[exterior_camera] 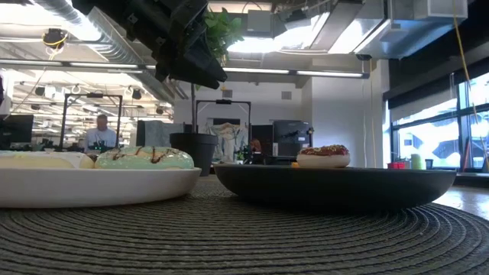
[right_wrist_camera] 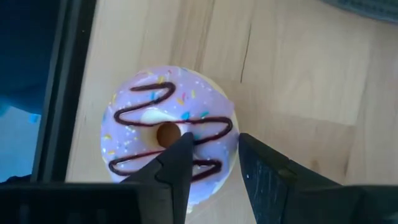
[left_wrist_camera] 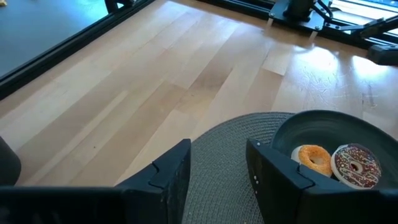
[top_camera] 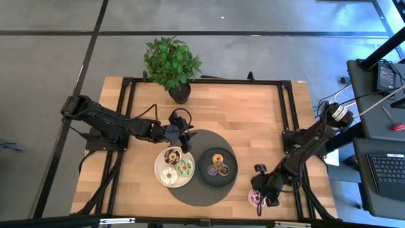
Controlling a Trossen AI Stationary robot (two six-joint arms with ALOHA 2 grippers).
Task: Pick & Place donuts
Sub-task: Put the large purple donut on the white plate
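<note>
Right gripper (right_wrist_camera: pixel 214 165) jaws parted directly above the purple donut (right_wrist_camera: pixel 168 130), gripping nothing; left gripper (left_wrist_camera: pixel 217 171) open and empty above the mat (left_wrist_camera: pixel 221 140)

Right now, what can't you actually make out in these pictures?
- High view: the purple donut is partly covered by the right gripper.
- Low view: the black plate rim hides all but one donut top; the white plate is cut off at the edge.
- Right wrist view: whether the jaws touch the donut.
</note>
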